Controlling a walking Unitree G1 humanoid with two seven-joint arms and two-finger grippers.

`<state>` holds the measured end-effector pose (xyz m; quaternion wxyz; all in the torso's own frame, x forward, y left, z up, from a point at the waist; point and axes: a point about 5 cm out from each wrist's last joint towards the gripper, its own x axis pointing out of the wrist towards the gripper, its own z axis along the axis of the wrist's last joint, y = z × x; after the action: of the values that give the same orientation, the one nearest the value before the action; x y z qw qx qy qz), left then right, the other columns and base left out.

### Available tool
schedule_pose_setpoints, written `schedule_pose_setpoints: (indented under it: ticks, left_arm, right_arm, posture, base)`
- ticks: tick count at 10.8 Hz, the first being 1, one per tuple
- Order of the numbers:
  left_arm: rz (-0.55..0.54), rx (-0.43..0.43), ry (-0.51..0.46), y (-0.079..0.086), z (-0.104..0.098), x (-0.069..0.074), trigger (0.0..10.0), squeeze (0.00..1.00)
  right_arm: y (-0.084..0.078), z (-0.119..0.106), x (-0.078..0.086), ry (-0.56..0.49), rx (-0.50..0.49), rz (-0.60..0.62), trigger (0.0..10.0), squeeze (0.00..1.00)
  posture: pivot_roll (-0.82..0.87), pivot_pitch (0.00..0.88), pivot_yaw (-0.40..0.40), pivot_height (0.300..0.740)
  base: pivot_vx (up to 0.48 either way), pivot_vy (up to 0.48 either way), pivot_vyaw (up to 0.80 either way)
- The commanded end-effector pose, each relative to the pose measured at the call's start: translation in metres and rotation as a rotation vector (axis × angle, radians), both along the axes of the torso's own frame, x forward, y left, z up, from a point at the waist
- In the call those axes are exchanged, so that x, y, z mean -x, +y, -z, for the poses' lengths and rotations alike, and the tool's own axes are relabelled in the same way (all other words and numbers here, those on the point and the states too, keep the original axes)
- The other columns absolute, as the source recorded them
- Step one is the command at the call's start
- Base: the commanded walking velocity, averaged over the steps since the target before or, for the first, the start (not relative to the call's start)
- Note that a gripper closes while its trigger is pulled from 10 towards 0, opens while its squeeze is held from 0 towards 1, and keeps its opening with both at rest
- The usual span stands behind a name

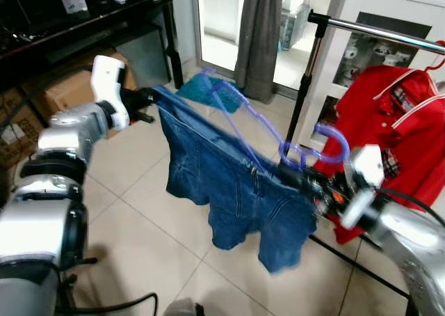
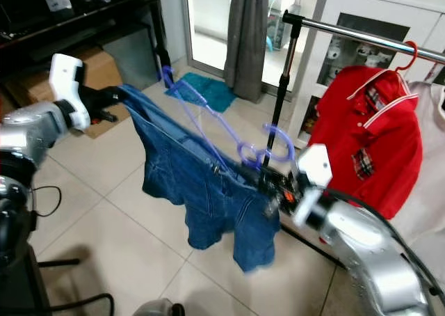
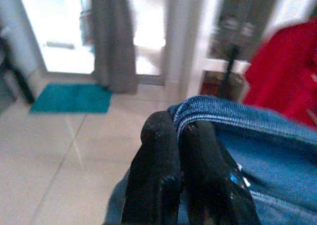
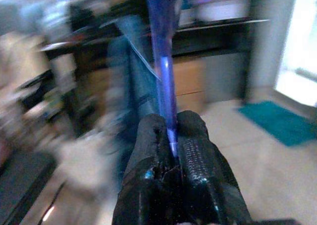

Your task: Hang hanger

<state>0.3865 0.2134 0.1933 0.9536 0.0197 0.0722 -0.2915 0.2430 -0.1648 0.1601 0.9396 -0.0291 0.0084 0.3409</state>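
The blue hanger [image 1: 278, 131] with jeans [image 1: 229, 191] draped on it hangs in the air, below and left of the clothes rail [image 1: 379, 32]. The right gripper [image 4: 171, 136] pinches the hanger; the left gripper [image 3: 179, 131] pinches the jeans' waistband, farthest from the rail.

Left arm [image 1: 66, 138]: silver, rounded segments with black joint bands; white boxy wrist housing [image 1: 108, 83]. Right arm [image 1: 410, 236]: silver shell, white wrist block [image 1: 366, 166], black cable along it, small orange-red parts at the wrist. Fingers [image 3: 193, 175]: two per gripper, long, matte black, rubbery, with textured pads.
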Motion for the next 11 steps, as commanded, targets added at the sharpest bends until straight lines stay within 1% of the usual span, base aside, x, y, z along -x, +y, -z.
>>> schedule_pose_setpoints:
  ticks: [1, 2, 3, 4, 5, 6, 7, 8, 9, 10, 11]
  left_arm:
    - [0.108, -0.039, -0.027, -0.024, 0.003, 0.002, 0.0, 0.00]
    - [0.185, -0.046, -0.029, -0.051, 0.012, 0.008, 0.0, 0.00]
    - [0.277, -0.055, -0.034, -0.084, 0.024, 0.021, 0.0, 0.00]
    - [0.330, -0.024, -0.026, -0.109, 0.034, 0.037, 0.0, 0.00]
    - [0.327, -0.015, -0.009, -0.110, 0.041, 0.046, 0.0, 0.00]
    - [0.275, 0.001, 0.010, -0.103, 0.051, 0.058, 0.0, 0.00]
    - [0.051, 0.037, 0.001, -0.085, 0.057, 0.065, 4.0, 0.00]
    - [-0.057, 0.044, 0.022, -0.077, 0.061, 0.069, 10.0, 0.00]
    - [-0.076, 0.045, 0.035, -0.078, 0.064, 0.076, 10.0, 0.00]
    - [-0.104, 0.096, -0.010, -0.079, 0.061, 0.085, 10.0, 0.00]
    - [-0.157, 0.134, 0.032, -0.074, 0.064, 0.091, 10.0, 0.00]
  right_arm:
    - [-0.002, -0.001, -0.010, 0.012, -0.014, 0.117, 0.0, 0.00]
    - [0.002, 0.000, -0.021, 0.042, -0.118, 0.230, 0.0, 0.00]
    - [0.000, 0.005, -0.032, 0.097, -0.234, 0.400, 0.0, 0.00]
    - [-0.008, 0.013, -0.041, 0.127, -0.196, 0.535, 0.0, 0.00]
    - [-0.014, 0.018, -0.046, 0.138, -0.163, 0.610, 0.0, 0.00]
    - [-0.021, 0.023, -0.050, 0.171, -0.185, 0.698, 10.0, 0.00]
    - [-0.014, 0.036, -0.041, 0.215, -0.042, 0.611, 10.0, 0.00]
    - [-0.012, 0.044, -0.031, 0.259, 0.004, 0.606, 10.0, 0.00]
    - [-0.013, 0.052, -0.021, 0.286, 0.039, 0.621, 10.0, 0.00]
    - [-0.014, 0.057, -0.011, 0.312, 0.015, 0.636, 10.0, 0.00]
    - [-0.015, 0.059, -0.006, 0.309, 0.004, 0.634, 10.0, 0.00]
  posture:
    - [-0.01, 0.000, 0.085, 0.740]
    - [0.00, 0.000, 0.078, 0.740]
    - [0.02, 0.000, 0.058, 0.740]
    - [0.03, 0.000, 0.049, 0.740]
    - [0.03, 0.000, 0.049, 0.740]
    - [0.03, 0.000, 0.049, 0.740]
    - [0.01, 0.032, 0.050, 0.740]
    - [0.00, 0.068, 0.043, 0.740]
    - [-0.01, 0.095, 0.028, 0.740]
    - [-0.01, 0.105, 0.017, 0.740]
    - [-0.02, 0.085, 0.017, 0.740]
  base:
    - [0.000, 0.000, 0.00]
    - [0.000, 0.000, 0.00]
    - [0.000, 0.000, 0.00]
    - [0.000, 0.000, 0.00]
    - [0.000, 0.000, 0.00]
    - [0.000, 0.000, 0.00]
    - [0.000, 0.000, 0.00]
    - [0.000, 0.000, 0.00]
    - [0.000, 0.000, -0.80]
    - [0.000, 0.000, -0.80]
    - [0.000, 0.000, -0.80]
